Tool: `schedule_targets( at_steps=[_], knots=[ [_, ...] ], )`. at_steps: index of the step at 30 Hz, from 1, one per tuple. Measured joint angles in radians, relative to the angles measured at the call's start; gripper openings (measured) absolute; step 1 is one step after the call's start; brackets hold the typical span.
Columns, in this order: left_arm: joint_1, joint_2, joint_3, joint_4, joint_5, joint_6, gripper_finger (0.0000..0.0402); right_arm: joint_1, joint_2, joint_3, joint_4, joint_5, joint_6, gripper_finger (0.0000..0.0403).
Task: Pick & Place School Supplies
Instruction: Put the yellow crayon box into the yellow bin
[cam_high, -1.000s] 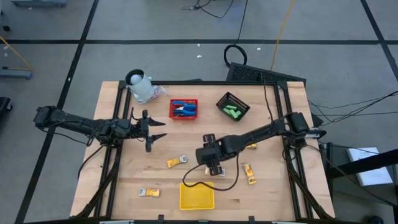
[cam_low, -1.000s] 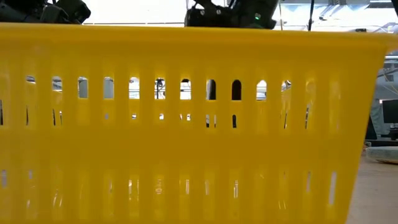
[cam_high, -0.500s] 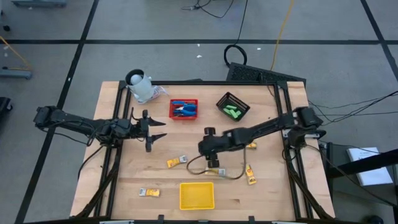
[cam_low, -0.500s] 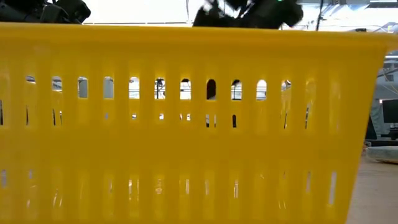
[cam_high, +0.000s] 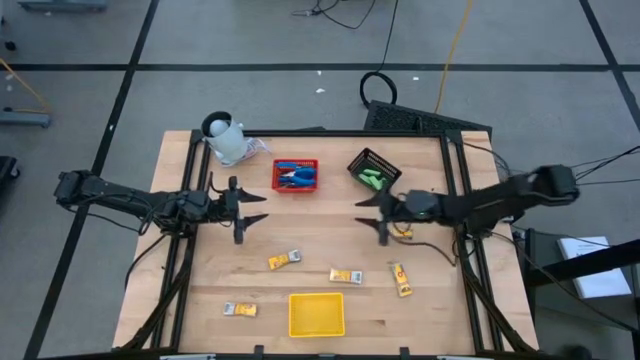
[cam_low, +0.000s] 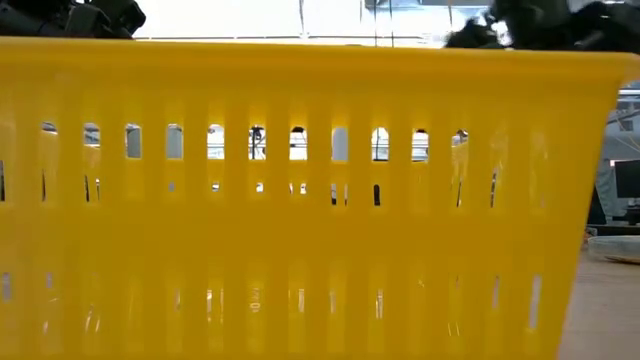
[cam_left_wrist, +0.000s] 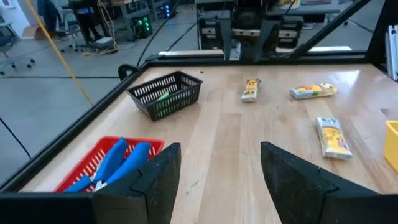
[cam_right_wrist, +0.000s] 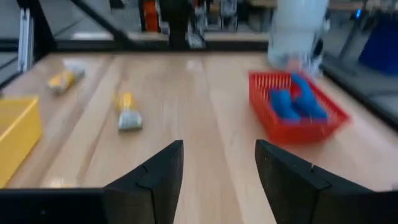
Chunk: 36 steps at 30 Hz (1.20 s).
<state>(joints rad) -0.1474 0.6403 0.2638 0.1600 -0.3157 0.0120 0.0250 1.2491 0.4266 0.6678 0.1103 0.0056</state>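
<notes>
In the high view my left gripper (cam_high: 245, 210) hangs open above the table's left half, holding nothing. Facing it from the right, my right gripper (cam_high: 375, 215) is also open and bare (cam_right_wrist: 217, 174). Yellow-orange packets lie flat on the wood: one left of centre (cam_high: 285, 261), one in the middle (cam_high: 345, 275), one to the right (cam_high: 401, 280). Another lies at the near left (cam_high: 239, 309), and one sits partly under my right arm (cam_high: 403, 233). Blue-handled tools (cam_high: 293, 176) lie in the red basket (cam_high: 296, 165). Green blocks (cam_high: 373, 179) lie in the black basket (cam_high: 388, 163).
A flat yellow tray (cam_high: 316, 313) sits at the near edge in the middle, and its slotted wall (cam_low: 300, 220) fills the low view. A white object (cam_high: 225, 138) stands at the far left corner. Black rails (cam_high: 455, 190) frame the table. Bare wood lies between the two grippers.
My right gripper has drawn back from above the middle packet, away from the yellow tray, toward the table's right and far side. It has tipped from pointing downward to nearly level. The middle packet now lies uncovered on the wood. My left arm has kept still.
</notes>
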Motion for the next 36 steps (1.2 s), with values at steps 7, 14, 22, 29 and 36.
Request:
schedule_targets(
  at_steps=[7,14,22,29,36],
  knots=[
    [-0.002,0.0,0.0,-0.005,0.0,0.001,0.0225,0.04,-0.27,-0.082,-0.415,0.082,0.086,0.0184],
    [-0.002,0.0,0.0,-0.01,0.0,0.0,0.0225,0.067,-0.398,-0.083,-0.701,0.101,0.182,0.0185],
    [-0.002,0.0,0.0,-0.015,0.0,-0.008,0.0225,0.069,-0.405,-0.083,-0.867,0.093,0.257,0.0189],
    [-0.002,0.0,0.0,-0.015,0.0,-0.008,0.0225,0.069,-0.381,-0.083,-0.908,-0.008,0.315,0.0192],
    [-0.002,0.0,0.0,-0.016,0.0,-0.009,0.0225,0.103,-0.33,-0.083,-0.912,-0.035,0.353,0.0192]
  ],
)
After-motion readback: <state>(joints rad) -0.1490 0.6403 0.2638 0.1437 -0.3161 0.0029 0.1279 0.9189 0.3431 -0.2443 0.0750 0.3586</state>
